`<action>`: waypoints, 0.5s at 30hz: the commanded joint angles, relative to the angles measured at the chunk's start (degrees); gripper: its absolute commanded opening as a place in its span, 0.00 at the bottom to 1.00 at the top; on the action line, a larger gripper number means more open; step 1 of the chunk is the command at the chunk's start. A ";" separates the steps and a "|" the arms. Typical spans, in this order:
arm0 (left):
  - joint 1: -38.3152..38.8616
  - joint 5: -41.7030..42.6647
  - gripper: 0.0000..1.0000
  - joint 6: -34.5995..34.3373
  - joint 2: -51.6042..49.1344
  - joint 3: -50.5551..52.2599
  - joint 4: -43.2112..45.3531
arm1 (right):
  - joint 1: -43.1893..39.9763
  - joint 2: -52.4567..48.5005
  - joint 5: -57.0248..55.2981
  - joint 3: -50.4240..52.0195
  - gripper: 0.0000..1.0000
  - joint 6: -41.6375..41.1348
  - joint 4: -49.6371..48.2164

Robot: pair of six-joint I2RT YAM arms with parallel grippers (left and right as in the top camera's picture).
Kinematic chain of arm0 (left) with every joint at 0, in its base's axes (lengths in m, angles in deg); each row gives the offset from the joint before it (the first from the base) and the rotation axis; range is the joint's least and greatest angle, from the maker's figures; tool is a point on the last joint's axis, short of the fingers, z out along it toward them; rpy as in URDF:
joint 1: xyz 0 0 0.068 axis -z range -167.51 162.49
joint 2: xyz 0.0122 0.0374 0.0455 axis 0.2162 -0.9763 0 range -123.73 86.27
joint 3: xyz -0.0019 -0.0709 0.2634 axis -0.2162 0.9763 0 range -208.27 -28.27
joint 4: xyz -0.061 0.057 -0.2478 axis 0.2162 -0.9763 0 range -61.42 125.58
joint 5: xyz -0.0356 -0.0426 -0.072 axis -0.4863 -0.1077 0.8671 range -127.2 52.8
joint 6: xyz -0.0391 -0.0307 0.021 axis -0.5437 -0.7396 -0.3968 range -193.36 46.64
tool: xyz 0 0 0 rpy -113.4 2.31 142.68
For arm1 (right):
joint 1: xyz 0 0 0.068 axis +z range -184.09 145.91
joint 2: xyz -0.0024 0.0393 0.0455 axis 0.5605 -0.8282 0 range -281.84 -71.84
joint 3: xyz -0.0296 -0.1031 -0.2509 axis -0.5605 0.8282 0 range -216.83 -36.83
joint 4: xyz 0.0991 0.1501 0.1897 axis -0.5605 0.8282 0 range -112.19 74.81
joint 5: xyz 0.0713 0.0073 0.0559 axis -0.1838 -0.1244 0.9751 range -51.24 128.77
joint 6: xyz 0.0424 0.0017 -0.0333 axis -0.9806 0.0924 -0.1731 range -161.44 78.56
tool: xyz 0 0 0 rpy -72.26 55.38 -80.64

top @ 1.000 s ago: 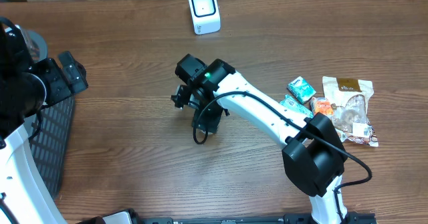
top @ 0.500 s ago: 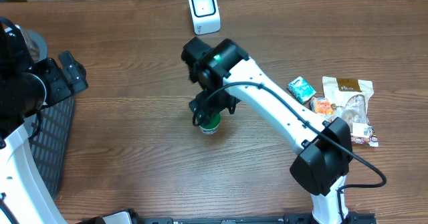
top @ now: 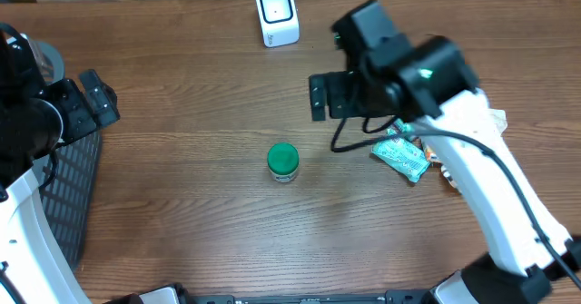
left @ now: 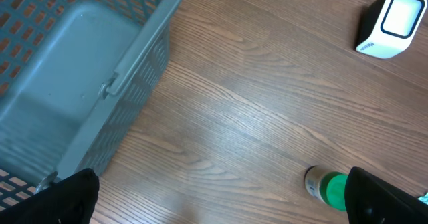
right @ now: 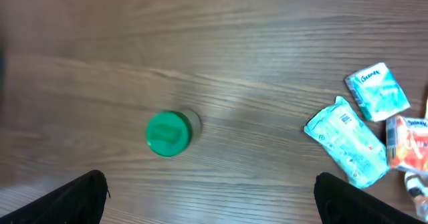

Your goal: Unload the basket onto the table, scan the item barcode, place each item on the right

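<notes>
Right gripper [top: 329, 97] hung above the wood table [top: 182, 231], jaws spread as wide as they went, nothing between them. From its own wrist camera the two fingers [right: 70, 200] sat in the lower corners of the view, with the green-capped jar in view between them, further out on the table.

The green-capped jar [top: 283, 161] sat on the table, free of both arms. It lay under and ahead of the right jaws, nearer the finger at the left of that view, and touched neither. It looked to stand cap-up (round cap face-on from overhead), though I could not be sure.

On the other finger's side of the right jaws lay a teal packet [right: 348, 150], with a smaller teal packet [right: 378, 90] just beyond it and an orange packet [right: 411, 144] at the frame edge.

Left gripper [top: 91, 100] was held off at the far side, jaws also fully apart and empty. A grey basket [left: 80, 83] lay ahead of its jaws on one side. The jar showed just beside the opposite fingertip in the frame, down on the table. The white scanner [top: 277, 14] stood well beyond both sets of jaws, apart from the jar.
</notes>
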 commanded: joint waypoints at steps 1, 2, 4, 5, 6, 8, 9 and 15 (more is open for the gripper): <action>-0.20 0.24 1.00 1.07 -0.20 -0.33 0.07 | 0.00 -1.49 0.28 0.90 1.00 -4.33 -0.76; -0.20 0.22 1.00 1.07 -0.20 -0.33 0.07 | 0.07 -1.73 0.28 1.66 1.00 -4.31 -1.22; -0.20 0.24 1.00 1.07 -0.20 -0.33 0.07 | 0.07 -2.38 0.26 3.98 1.00 -4.24 -2.75; -0.20 0.24 1.00 1.07 -0.20 -0.33 0.07 | 0.07 -2.67 0.26 5.01 1.00 -4.00 -3.63; -0.20 0.24 1.00 1.07 -0.20 -0.33 0.07 | 0.07 -3.02 0.26 6.08 1.00 -4.00 -4.61; -0.20 0.24 1.00 1.07 -0.20 -0.33 0.07 | 0.07 -3.78 0.31 8.92 1.00 -4.09 -7.50; -0.20 0.22 1.00 1.07 -0.20 -0.33 0.07 | 0.07 -4.24 0.35 10.32 0.99 -4.09 -8.96; -0.20 0.22 1.00 1.07 -0.20 -0.33 0.07 | 0.17 -5.05 4.50 19.47 0.94 -4.09 -18.56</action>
